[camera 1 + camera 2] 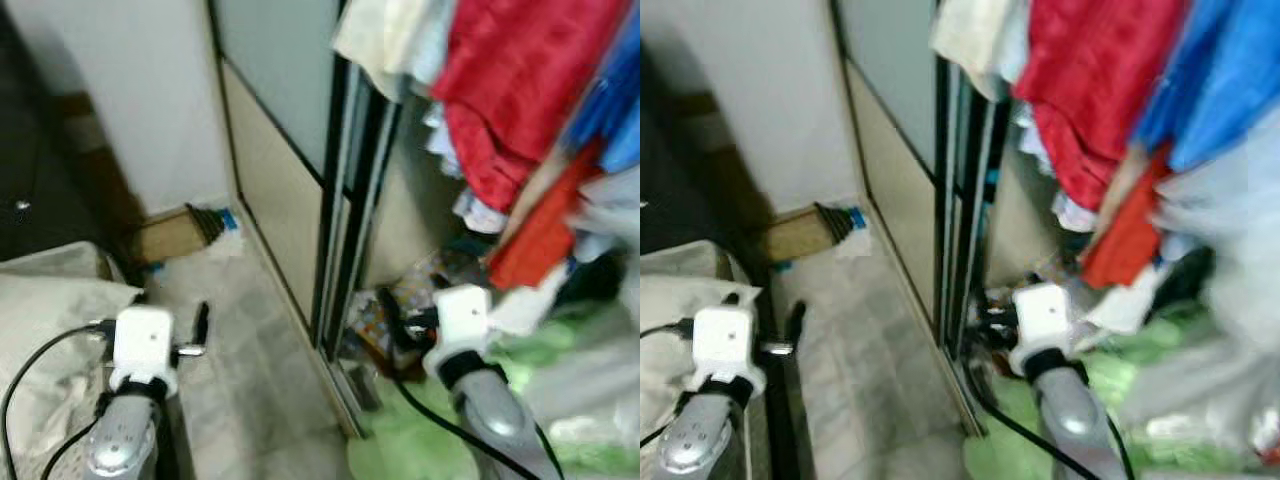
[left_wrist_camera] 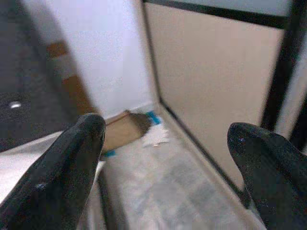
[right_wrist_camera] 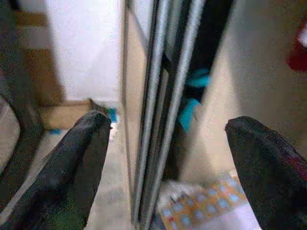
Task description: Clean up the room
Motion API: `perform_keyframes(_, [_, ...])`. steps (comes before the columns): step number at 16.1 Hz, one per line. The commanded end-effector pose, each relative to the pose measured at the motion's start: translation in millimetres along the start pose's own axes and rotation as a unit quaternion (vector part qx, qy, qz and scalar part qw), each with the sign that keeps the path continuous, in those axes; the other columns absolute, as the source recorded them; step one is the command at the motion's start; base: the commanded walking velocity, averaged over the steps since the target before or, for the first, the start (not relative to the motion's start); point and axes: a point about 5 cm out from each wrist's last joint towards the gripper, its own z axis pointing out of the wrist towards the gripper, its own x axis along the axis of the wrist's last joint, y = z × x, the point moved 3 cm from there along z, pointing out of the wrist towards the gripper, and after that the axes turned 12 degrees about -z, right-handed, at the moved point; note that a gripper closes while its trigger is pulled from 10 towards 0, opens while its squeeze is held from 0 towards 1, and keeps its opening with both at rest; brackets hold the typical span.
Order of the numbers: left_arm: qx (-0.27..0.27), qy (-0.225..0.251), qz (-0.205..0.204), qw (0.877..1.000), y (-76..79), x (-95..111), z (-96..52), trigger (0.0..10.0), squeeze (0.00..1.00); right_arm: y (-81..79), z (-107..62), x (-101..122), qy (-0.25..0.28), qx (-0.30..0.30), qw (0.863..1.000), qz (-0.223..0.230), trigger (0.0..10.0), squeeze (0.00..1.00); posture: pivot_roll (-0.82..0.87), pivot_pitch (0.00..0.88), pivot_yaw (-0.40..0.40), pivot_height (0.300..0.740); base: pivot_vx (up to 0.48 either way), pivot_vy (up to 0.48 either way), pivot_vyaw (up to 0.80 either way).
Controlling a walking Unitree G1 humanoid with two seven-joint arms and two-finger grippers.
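Tools (image 2: 165, 143) (image 3: 165, 143) wide apart beside wardrobe door (image 1: 275, 190); no legible writing.

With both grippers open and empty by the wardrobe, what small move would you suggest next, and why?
Probably ease the right gripper down toward the patterned item on the wardrobe floor. It lies loose under the hanging clothes, just beyond the door track, and that gripper already points there, fingers apart. The left gripper hangs over bare floor.

A white wall (image 1: 130, 90) meets a beige sliding wardrobe door with black frame (image 1: 275, 190). A flat brown cardboard piece (image 1: 165, 235) lies on the grey marbled floor (image 1: 240, 340).
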Motion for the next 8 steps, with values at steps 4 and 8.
perform_keyframes(4, [-0.006, -0.001, 0.018, 1.000, 7.0, -0.8, 4.1, 10.0, 0.00, 5.4, 2.0, -0.6, 0.000, -0.010, 1.000, -0.007, 10.0, 0.00, 0.02, 0.045, -0.037, 0.740, 0.000, 0.000, 0.80])
perform_keyframes(8, [0.001, -0.003, 0.032, 0.999, 2.6, -0.2, 10.3, 10.0, 0.00, 7.3, 17.7, 7.1, 0.016, -0.012, 1.000, -0.010, 10.0, 0.00, 0.03, 0.038, -0.039, 0.740, 0.000, 0.000, 0.80])
